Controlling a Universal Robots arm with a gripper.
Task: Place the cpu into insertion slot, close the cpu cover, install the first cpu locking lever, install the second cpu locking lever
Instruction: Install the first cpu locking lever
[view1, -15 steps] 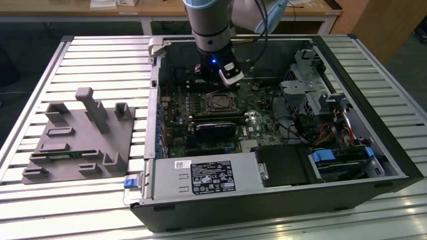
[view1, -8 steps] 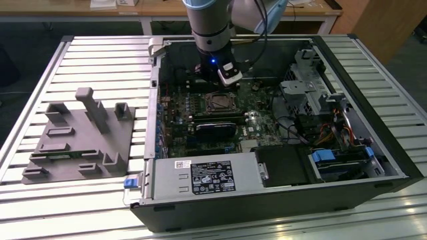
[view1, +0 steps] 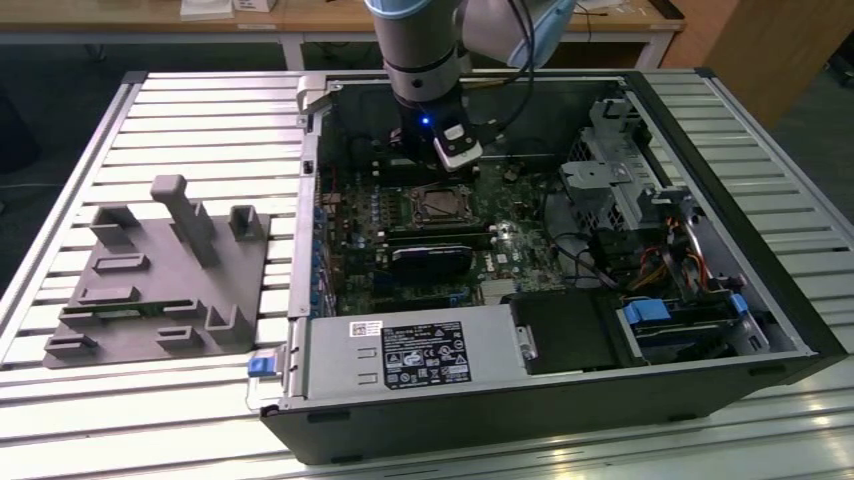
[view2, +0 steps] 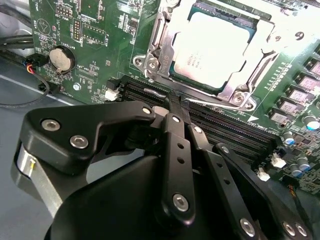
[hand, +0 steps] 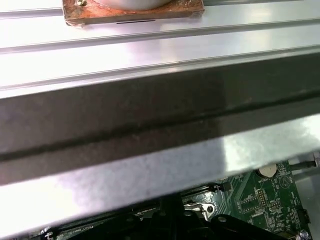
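- A metal table holds an open computer.
- The cpu lies flat, face up (a square), in the insertion slot.
- The gripper, fingers together, sits just beside it.

A: Case status?
B: Black open-sided computer case lies flat on the slatted aluminium table; green circuit board exposed.
A: Arm?
B: Grey robot arm reaches down into the case. Gripper near the silvery-rimmed square insertion slot; contact not discernible. Grey moulded fixture block sits at the exterior view's left, well apart.
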